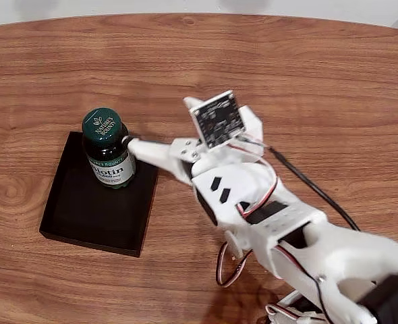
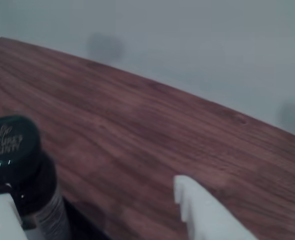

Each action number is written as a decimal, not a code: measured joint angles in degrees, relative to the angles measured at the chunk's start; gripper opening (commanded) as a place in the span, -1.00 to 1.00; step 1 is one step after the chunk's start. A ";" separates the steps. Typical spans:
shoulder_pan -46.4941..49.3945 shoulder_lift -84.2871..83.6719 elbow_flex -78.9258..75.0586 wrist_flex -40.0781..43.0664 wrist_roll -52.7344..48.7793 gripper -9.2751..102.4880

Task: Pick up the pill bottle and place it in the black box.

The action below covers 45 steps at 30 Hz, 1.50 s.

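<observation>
Now we see the pill bottle [image 1: 108, 150] standing upright in the far right corner of the black box [image 1: 84, 209] in the fixed view, on the wooden table [image 1: 307, 81]. Our gripper [image 1: 133, 143] reaches in from the right, one finger touching the bottle. In the wrist view the white fingers [image 2: 202, 210] sit spread, jaws released, with the bottle by the left one.
</observation>
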 measured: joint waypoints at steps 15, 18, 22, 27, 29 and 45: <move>9.05 27.42 0.00 38.14 -4.13 -0.25; 11.07 31.73 0.00 44.03 -4.13 -0.27; 12.30 37.18 0.00 51.50 -5.62 -0.30; 15.38 45.44 2.29 59.06 -7.12 -0.30; 16.17 48.69 4.75 60.56 -7.12 -0.30; 23.20 67.32 15.64 75.50 -6.77 -0.29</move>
